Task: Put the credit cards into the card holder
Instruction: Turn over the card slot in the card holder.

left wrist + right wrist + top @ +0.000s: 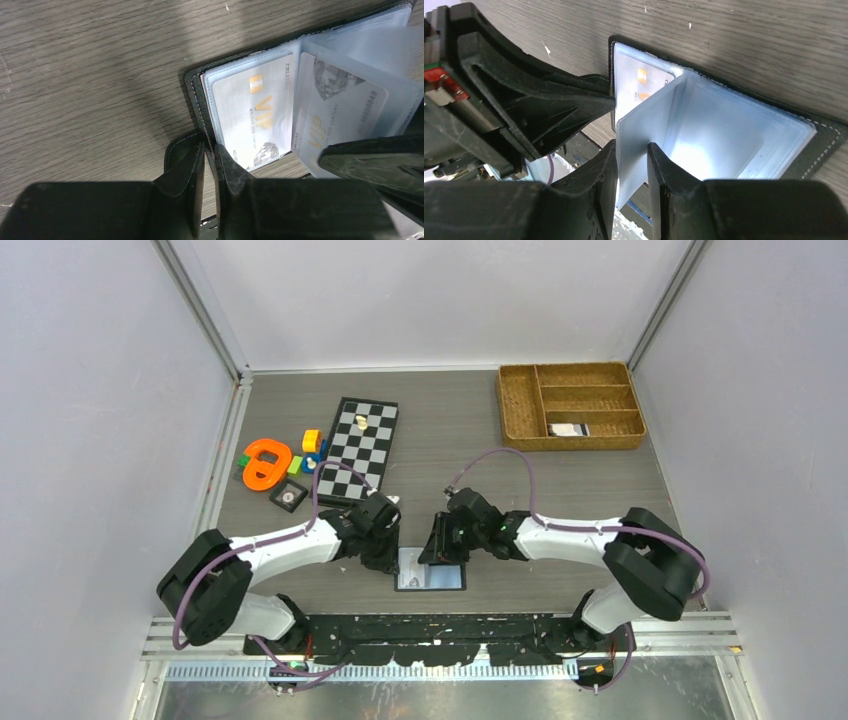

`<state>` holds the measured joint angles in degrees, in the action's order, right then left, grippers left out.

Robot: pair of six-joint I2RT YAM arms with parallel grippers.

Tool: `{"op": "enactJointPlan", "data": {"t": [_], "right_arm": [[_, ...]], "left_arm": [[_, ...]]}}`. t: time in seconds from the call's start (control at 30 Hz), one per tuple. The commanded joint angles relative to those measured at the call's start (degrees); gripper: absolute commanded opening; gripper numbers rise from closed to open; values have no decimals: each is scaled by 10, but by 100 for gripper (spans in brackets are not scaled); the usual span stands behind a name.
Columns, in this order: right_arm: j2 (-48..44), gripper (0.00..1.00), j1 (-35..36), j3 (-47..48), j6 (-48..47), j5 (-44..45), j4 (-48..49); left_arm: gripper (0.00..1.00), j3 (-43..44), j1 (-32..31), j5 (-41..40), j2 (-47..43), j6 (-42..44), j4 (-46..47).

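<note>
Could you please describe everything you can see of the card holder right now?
The card holder is a black, leather-like wallet with stitched edges, lying open and flat on the table near the arms' bases. Inside are clear plastic sleeves; two hold pale cards printed VIP. The left gripper pinches its cover's edge. One sleeve stands raised between the fingers of the right gripper; whether they pinch it is unclear.

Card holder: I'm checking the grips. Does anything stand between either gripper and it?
Nothing visible. The left gripper pinches the cover edge of the card holder; the right gripper has one clear sleeve between its fingers.
</note>
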<state>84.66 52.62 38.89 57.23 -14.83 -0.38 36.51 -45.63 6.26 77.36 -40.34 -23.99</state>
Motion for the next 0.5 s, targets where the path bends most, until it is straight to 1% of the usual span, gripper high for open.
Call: {"op": "enactJointPlan", "data": {"t": [0.0,0.1,0.27,0.47], "right_arm": [[27,33,8,36,-13,-6,22],[41,36,11,49,-16,-8,26],[71,41,16,76,-21,-15,31],[84,49,18,109,-32,-13,22]], "left_arm": [[15,-12,1,-6,-13,-8,20],[17,-18,1,-21,-31,-8,10],[29,-29,1,-34,-65,-6,-7],[37,-46,4,-58,-120,-7,-60]]}}
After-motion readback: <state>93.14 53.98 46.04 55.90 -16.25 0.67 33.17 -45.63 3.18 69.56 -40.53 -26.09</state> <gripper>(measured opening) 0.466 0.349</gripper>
